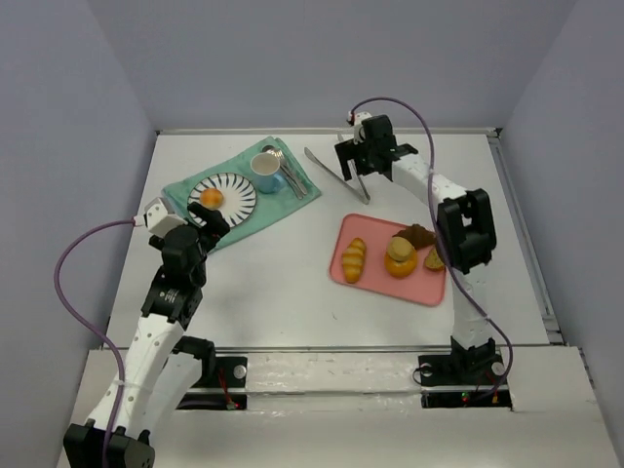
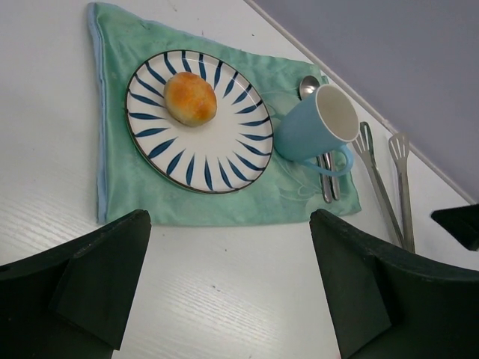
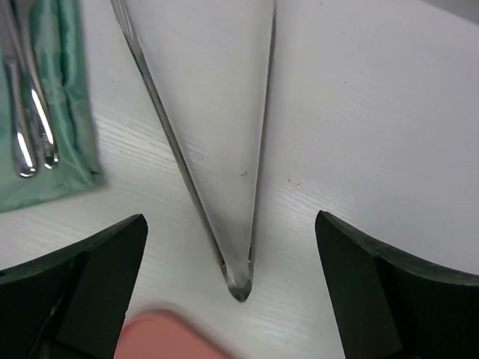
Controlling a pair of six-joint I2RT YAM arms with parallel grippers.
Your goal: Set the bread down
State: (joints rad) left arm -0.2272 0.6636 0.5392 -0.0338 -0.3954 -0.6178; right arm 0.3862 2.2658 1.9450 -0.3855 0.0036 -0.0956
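The bread (image 1: 212,197) (image 2: 190,98), a small round golden-orange bun, lies on the blue-striped white plate (image 1: 239,193) (image 2: 224,157), toward its left side. My left gripper (image 1: 209,222) (image 2: 228,224) hovers open just short of the plate's near edge, over bare table, with nothing between its fingers. My right gripper (image 1: 369,161) (image 3: 230,224) stands open at the back of the table, over the hinge end of the metal tongs (image 1: 336,174) (image 3: 239,283), which lie flat on the table and are not gripped.
The plate rests on a green cloth (image 1: 185,190) (image 2: 120,187) with a blue mug (image 1: 266,172) (image 2: 307,131) and cutlery (image 1: 294,175) (image 3: 30,134). A pink tray (image 1: 341,265) holds a ridged loaf (image 1: 354,259), a larger bun (image 1: 400,255) and brown pastries (image 1: 419,235).
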